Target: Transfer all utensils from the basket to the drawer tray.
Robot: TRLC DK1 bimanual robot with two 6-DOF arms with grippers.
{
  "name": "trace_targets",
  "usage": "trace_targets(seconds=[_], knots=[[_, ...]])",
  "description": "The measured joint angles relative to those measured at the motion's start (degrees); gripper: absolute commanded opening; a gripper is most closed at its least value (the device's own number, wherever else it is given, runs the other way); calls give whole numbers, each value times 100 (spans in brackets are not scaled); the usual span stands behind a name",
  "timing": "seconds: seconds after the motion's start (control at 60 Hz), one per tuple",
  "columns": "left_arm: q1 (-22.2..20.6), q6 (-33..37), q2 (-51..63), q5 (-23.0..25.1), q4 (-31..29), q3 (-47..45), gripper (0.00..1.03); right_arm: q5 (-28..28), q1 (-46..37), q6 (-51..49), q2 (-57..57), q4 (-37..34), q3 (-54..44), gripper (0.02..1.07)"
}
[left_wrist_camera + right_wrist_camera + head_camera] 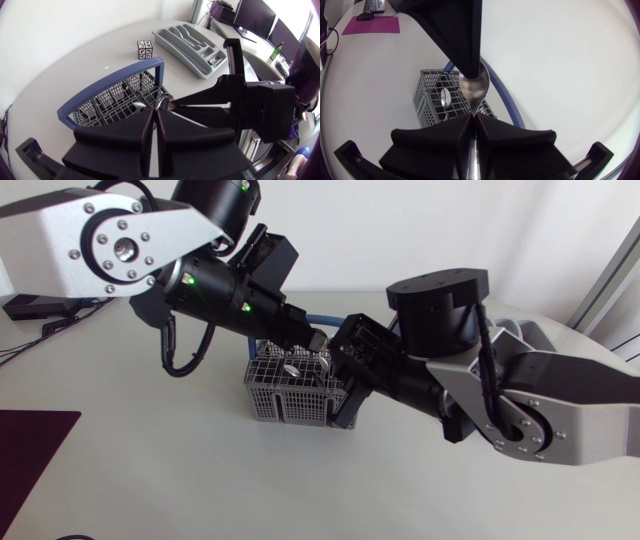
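Midway, I judge: left and right jaws both pinch one spoon (474, 89) above the basket (270, 400); another spoon (445, 97) waits inside, and the tray (172, 42) holds at least one utensil (215, 60) already

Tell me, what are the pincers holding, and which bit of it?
A spoon. The right pincer grips its handle just below the bowl; the left pincer seems to pinch the bowl's tip.

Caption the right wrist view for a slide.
Spoon above the grey basket, handle in the right gripper, bowl end at the left gripper.
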Motion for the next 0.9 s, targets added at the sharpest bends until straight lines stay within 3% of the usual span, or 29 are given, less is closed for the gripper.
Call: trace_targets(seconds=[0.183,0.25,0.35,0.4,0.55,0.65,0.783,0.9], knots=[[0,-39,-2,4,-17,11,26,-42,0,-2,4,-44,0,8],[0,-44,-2,7,-22,68,45,-81,0,-2,4,-133,-2,8],[22,-44,-2,4,-20,251,89,-195,0,-2,4,-334,-4,7],[46,-44,-2,4,-11,365,98,-264,-7,0,2,-402,-22,7],[201,-31,-52,0,339,586,99,-680,-225,-2,-160,-713,-192,8],[376,129,-131,0,448,588,99,-1244,-667,-4,-461,-1119,-350,8],[662,780,-149,-2,525,586,98,-2072,-1585,-205,-883,-1786,-433,7],[863,1814,-195,-2,782,385,98,-2815,-2590,-761,-1156,-2382,-433,8]])
